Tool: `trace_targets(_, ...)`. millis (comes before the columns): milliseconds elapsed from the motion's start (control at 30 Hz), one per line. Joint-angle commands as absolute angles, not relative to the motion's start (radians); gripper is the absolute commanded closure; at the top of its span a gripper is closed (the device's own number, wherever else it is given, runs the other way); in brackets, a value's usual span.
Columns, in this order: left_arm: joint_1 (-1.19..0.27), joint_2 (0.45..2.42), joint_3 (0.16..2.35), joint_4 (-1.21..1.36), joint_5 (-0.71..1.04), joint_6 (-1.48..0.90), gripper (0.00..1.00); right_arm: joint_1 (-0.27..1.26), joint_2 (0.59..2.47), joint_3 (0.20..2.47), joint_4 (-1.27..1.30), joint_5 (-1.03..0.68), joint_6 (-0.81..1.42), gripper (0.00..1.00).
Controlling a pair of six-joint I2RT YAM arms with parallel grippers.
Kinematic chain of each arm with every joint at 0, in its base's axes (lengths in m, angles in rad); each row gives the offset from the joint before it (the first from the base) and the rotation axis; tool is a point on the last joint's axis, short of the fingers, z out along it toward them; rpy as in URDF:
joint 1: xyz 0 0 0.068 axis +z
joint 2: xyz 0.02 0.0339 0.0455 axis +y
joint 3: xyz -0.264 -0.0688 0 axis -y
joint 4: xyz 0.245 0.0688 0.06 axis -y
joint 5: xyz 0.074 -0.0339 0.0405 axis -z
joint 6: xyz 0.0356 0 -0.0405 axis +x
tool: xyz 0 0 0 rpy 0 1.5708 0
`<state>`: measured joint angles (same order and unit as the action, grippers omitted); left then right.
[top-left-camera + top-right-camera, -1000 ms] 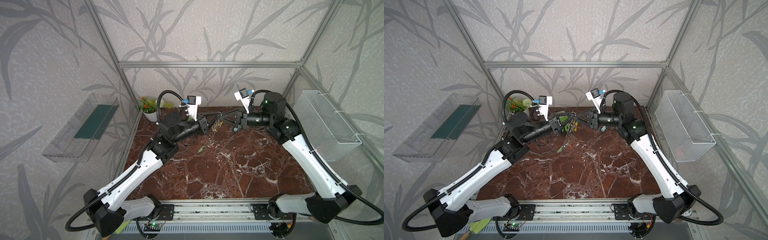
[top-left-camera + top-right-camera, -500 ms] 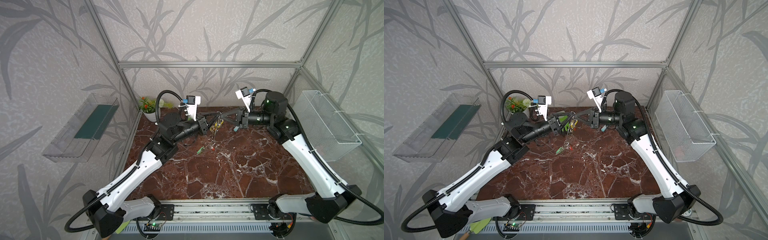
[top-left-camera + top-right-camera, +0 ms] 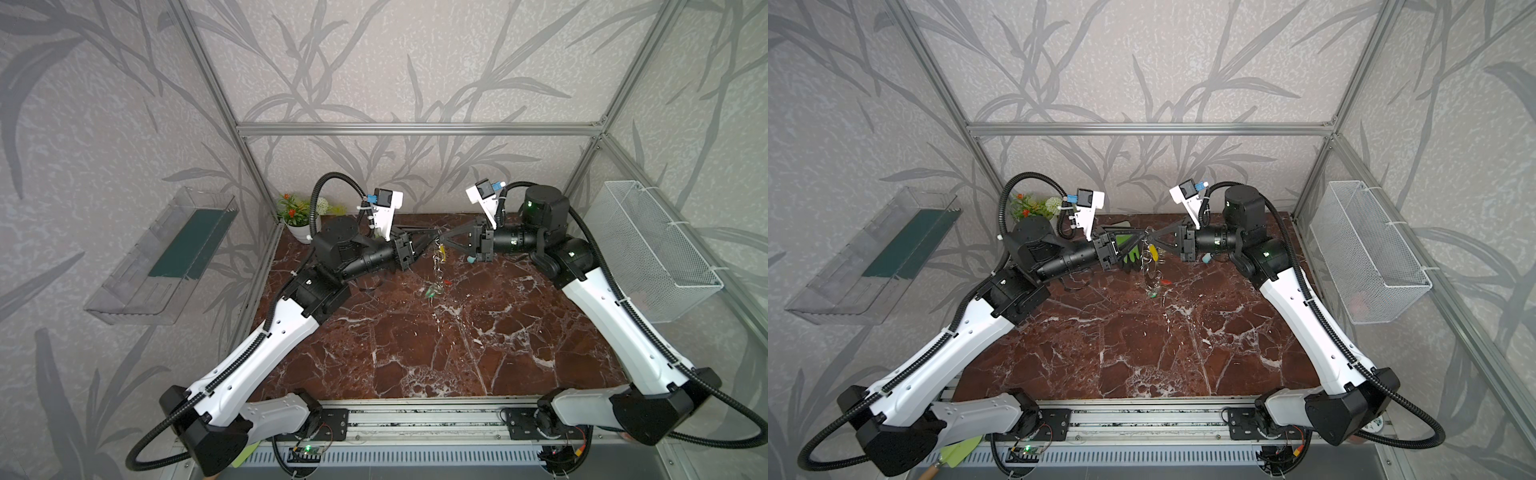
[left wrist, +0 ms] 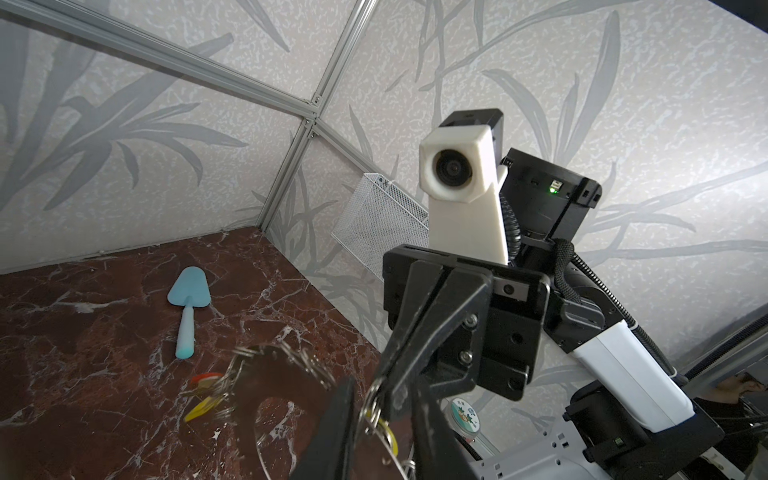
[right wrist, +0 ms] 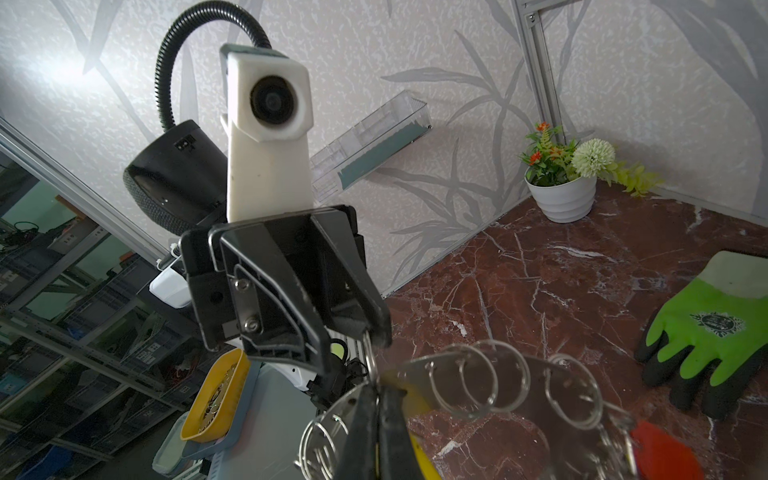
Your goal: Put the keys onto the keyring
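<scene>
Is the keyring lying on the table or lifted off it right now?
Lifted: the keyring hangs on edge from the right gripper, its jaws shut on the rim.

Right tool (image 5: pixel 376 424) clamped the keyring (image 5: pixel 534 374); left tool (image 5: pixel 351 349) loosened.

Overhead pair, opposed wrist views, sharing keyring (image 4: pixel 286 374)

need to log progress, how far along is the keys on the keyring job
Done, it seems: keys tagged yellow, red and green already hang from the keyring. In hand: the right claw is shut on the keyring's rim, holding it above the table; the left claw faces it, jaws slightly apart. Left: I see no loose keys, so perhaps only setting it down.
</scene>
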<state>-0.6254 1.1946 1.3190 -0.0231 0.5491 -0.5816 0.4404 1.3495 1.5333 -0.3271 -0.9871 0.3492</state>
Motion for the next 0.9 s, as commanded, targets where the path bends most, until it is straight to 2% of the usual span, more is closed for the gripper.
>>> trace_targets(0, -0.602, 1.182, 1.374, -0.076, 0.637, -0.556, 0.75, 0.442, 1.352, 1.558, -0.337, -0.991, 0.319, 1.00)
trace_targets(233, -0.575, 1.217, 1.453, -0.204, 0.728, -0.487, 0.74, 0.442, 1.357, 1.568, -0.354, -1.002, 0.308, 1.00)
trace_targets(367, -0.542, 1.231, 1.465, -0.237, 0.752, -0.463, 0.61, 0.443, 1.359, 1.566, -0.351, -1.009, 0.310, 1.00)
trace_targets(467, -0.520, 1.254, 1.499, -0.283, 0.786, -0.438, 0.56, 0.443, 1.356, 1.565, -0.351, -1.014, 0.308, 1.00)
trace_targets(667, -0.519, 1.312, 1.563, -0.332, 0.913, -0.393, 0.57, 0.443, 1.354, 1.564, -0.351, -1.022, 0.307, 1.00)
trace_targets(867, -0.520, 1.320, 1.573, -0.361, 0.945, -0.372, 0.62, 0.443, 1.360, 1.569, -0.350, -1.025, 0.307, 1.00)
